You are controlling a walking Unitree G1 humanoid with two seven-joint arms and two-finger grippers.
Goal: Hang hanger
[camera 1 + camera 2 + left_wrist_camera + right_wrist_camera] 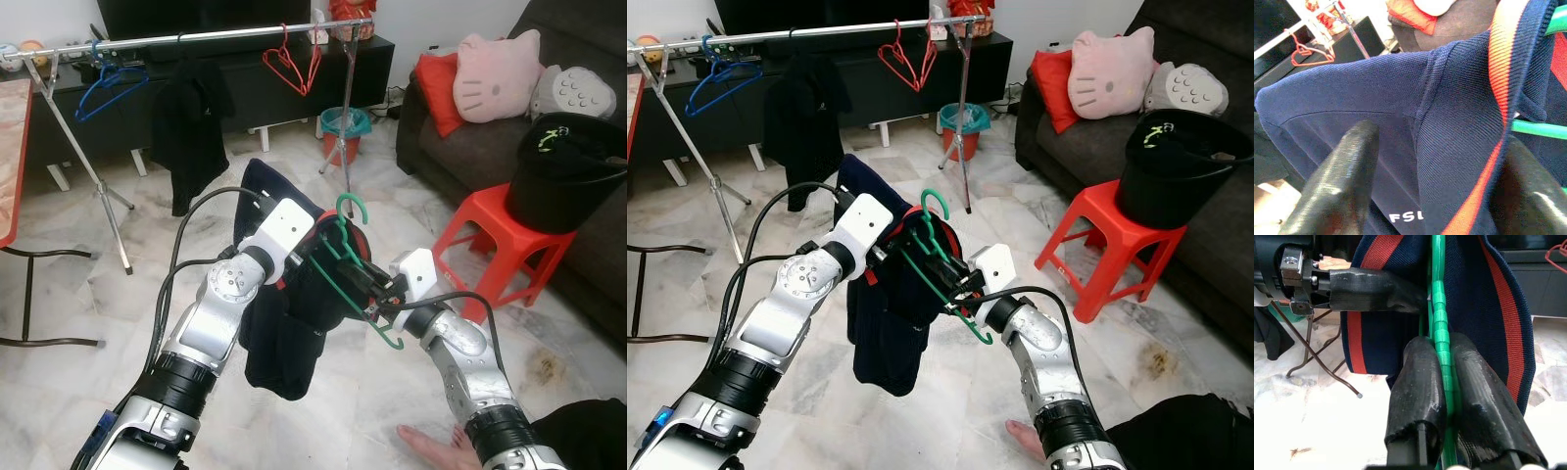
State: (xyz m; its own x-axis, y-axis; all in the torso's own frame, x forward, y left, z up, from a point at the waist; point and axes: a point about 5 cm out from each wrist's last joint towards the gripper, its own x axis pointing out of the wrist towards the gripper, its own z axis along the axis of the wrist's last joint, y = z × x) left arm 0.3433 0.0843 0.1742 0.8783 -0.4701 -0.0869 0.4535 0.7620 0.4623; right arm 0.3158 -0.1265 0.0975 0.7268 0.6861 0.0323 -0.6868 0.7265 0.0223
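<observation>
A green plastic hanger (351, 208) carries a navy garment with red stripes (284, 333), held up in front of me above the floor. My right gripper (1442, 345) is shut on the hanger's green bar, seen from above at the hanger's lower right (377, 289). My left gripper (312, 250) reaches into the garment's collar. Its two fingers (1337, 186) stand apart, open, with navy cloth and the red-trimmed edge between them. The clothes rail (196, 39) runs across the back of the room, well beyond both arms.
On the rail hang a blue hanger (108, 88), a black garment (191, 127) and red hangers (291, 64). A red stool (490, 235) with a black bucket (563, 171) stands right, by the sofa. A person's foot (431, 446) lies near my right arm. A table edge (10, 147) is left.
</observation>
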